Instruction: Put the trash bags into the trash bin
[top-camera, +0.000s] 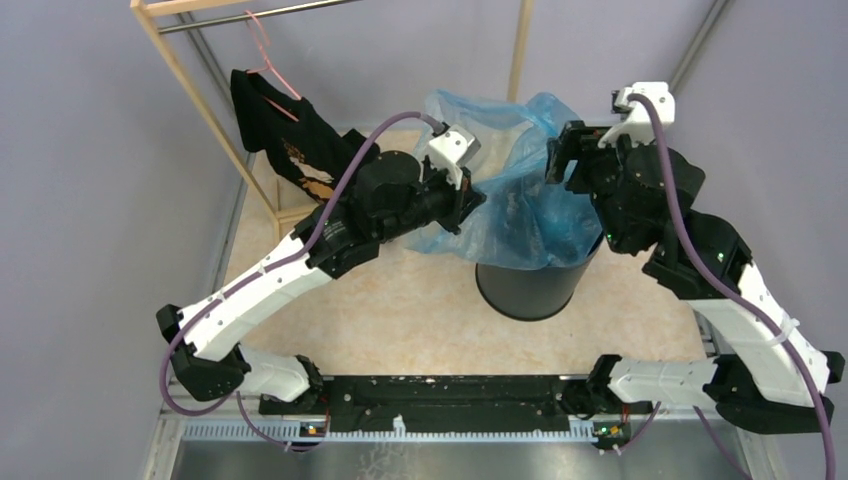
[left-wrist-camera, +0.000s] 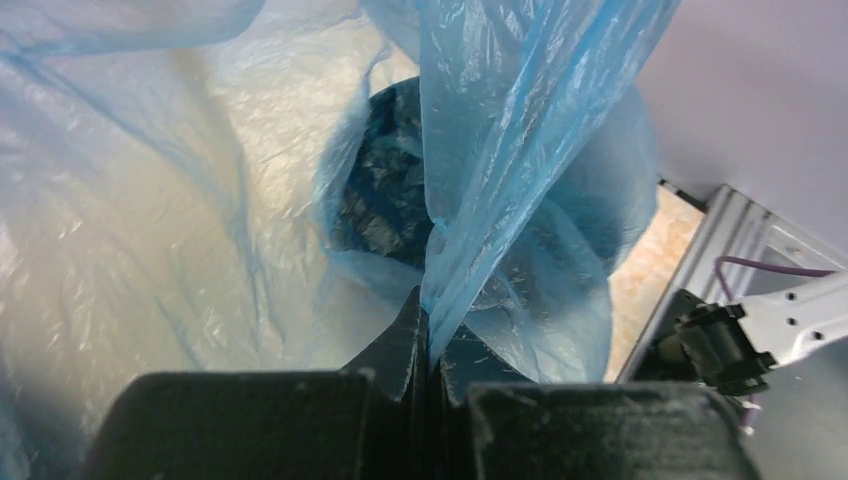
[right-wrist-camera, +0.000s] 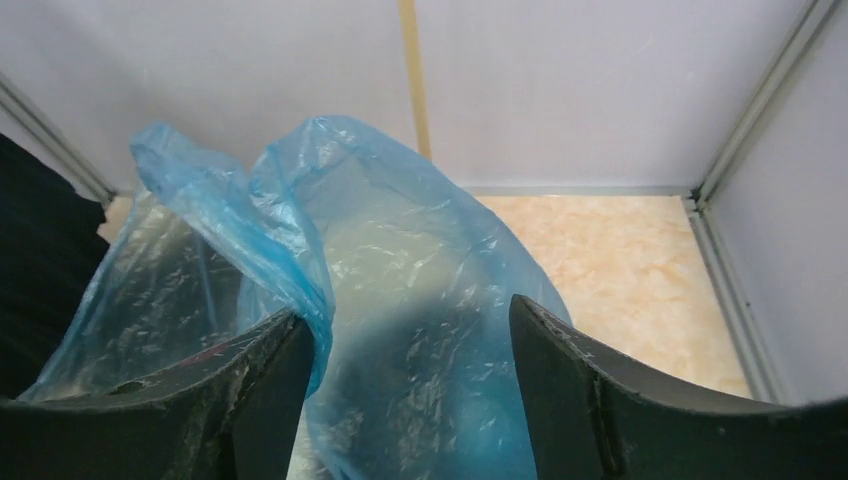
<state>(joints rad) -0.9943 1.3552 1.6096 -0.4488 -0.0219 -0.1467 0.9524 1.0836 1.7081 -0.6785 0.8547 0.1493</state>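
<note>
The light-blue trash bag (top-camera: 520, 190) is draped over and partly inside the black trash bin (top-camera: 530, 285), standing up loosely above its rim. My left gripper (top-camera: 472, 197) is shut on a fold of the bag's left edge; in the left wrist view the film (left-wrist-camera: 500, 150) rises pinched from between the closed fingers (left-wrist-camera: 400, 345), with the bin's dark inside (left-wrist-camera: 385, 195) beyond. My right gripper (top-camera: 556, 158) is open at the bag's upper right. In the right wrist view the bag (right-wrist-camera: 400, 300) lies between the spread fingers (right-wrist-camera: 265, 370), touching the left one.
A black shirt (top-camera: 285, 140) hangs on a pink hanger from a wooden rack (top-camera: 200, 95) at the back left. Grey walls and metal frame rails (right-wrist-camera: 735, 290) enclose the beige tabletop (top-camera: 400, 310). The arm bases sit at the near edge.
</note>
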